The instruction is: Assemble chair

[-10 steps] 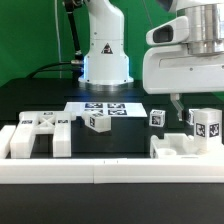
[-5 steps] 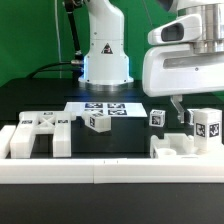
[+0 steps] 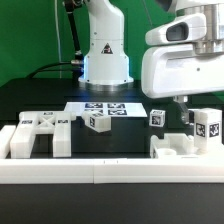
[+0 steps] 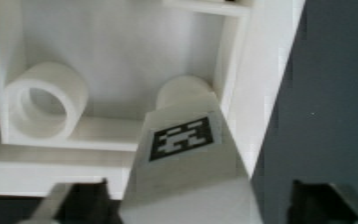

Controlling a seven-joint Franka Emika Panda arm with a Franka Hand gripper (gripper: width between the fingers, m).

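In the wrist view a white chair piece with a black-and-white tag [image 4: 190,140] runs up between my two dark fingers [image 4: 78,205]. One finger lies against it and a thin dark strip shows beside the other, so the gripper [image 4: 202,203] is open but narrow around it. Behind the piece is a white frame part [image 4: 105,40] with a round socket [image 4: 48,100]. In the exterior view the gripper [image 3: 186,117] hangs at the right, just over a low white chair part [image 3: 175,147], with a tagged block [image 3: 207,125] beside it.
A large white chair piece [image 3: 40,135] lies at the exterior view's left. Two small tagged cubes [image 3: 97,122] [image 3: 157,117] sit near the marker board [image 3: 105,108]. A long white rail [image 3: 100,176] runs along the front. The arm's base [image 3: 105,60] stands behind.
The fingers have drawn inward around the tagged piece. The gripper has turned in place, and the loose parts stay where they were.
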